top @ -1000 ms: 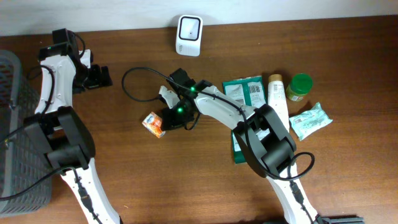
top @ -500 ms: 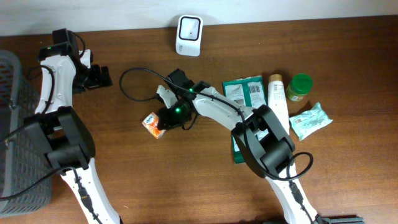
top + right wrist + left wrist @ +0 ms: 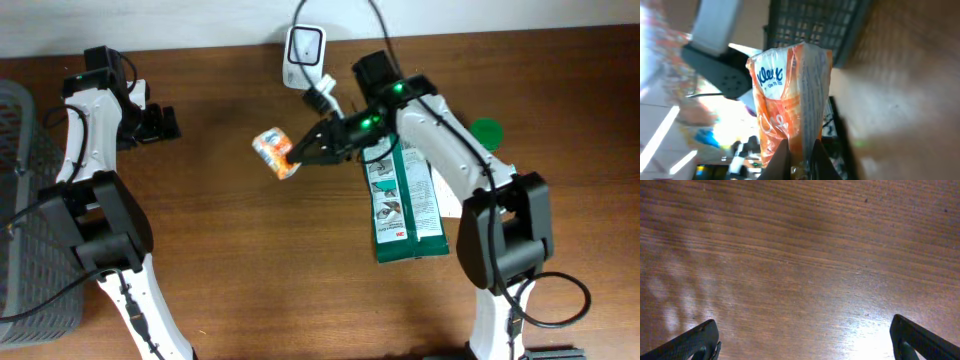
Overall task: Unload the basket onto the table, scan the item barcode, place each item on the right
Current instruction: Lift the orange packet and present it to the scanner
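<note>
Tissue pack (image 3: 274, 152) clamped in right pincer (image 3: 303, 152), held above surface (image 3: 250, 280) near scanner (image 3: 304, 50) at far edge | left pincer (image 3: 165, 123) apart, near far-left corner

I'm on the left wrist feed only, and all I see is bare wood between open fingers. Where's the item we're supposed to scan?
Observer: The right end effector is shut on it. It's an orange tissue pack, gripped at one end.
Operator: Is the scanner anywhere near it?
Observer: The white scanner stands farther back than the pack, apart from it.
Operator: And where is my arm in all this?
Observer: The left end effector is far off to the left, open and holding nothing, near the grey basket.
</note>
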### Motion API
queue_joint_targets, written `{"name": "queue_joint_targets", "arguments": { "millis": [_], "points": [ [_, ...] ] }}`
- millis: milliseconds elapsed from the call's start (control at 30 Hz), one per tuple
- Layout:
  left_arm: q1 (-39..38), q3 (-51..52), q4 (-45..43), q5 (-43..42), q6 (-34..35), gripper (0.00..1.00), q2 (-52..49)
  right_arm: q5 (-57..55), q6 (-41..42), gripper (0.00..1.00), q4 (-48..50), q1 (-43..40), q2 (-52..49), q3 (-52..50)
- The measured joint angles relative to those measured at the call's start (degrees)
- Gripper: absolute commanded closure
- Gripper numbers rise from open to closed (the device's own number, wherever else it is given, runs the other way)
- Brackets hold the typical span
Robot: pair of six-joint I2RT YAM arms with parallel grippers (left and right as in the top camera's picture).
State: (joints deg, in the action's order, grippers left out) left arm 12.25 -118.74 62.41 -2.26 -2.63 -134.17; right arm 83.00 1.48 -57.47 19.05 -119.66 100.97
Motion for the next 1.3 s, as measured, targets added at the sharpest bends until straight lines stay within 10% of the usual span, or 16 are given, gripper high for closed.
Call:
{"name": "queue_joint_targets", "arguments": {
  "millis": [433, 733, 1067, 1200, 1300],
  "points": [
    [0.0, 0.0, 0.07, -0.13, 0.0, 0.01, 0.0, 5.07, -27.47, 0.96, -38.84, -3.65, 0.0, 0.11],
    [0.0, 0.0, 0.07, -0.11, 0.0, 0.01, 0.0, 2.12, -38.58, 0.96, -34.6, -4.7, 0.15, 0.07],
    [0.0, 0.0, 0.02, -0.11, 0.0, 0.01, 0.0, -45.72, 0.33, 0.96, -8.37, 3.39, 0.26, 0.33],
    [0.0, 0.0, 0.09, -0.15, 0.02, 0.01, 0.0, -69.51, 5.09, 0.96, -8.55, 5.92, 0.11, 13.46],
    [0.0, 0.0, 0.02, -0.13, 0.0, 0.01, 0.0, -89.09, 2.45, 0.96, 9.22, 6.54, 0.13, 19.74]
  ]
}}
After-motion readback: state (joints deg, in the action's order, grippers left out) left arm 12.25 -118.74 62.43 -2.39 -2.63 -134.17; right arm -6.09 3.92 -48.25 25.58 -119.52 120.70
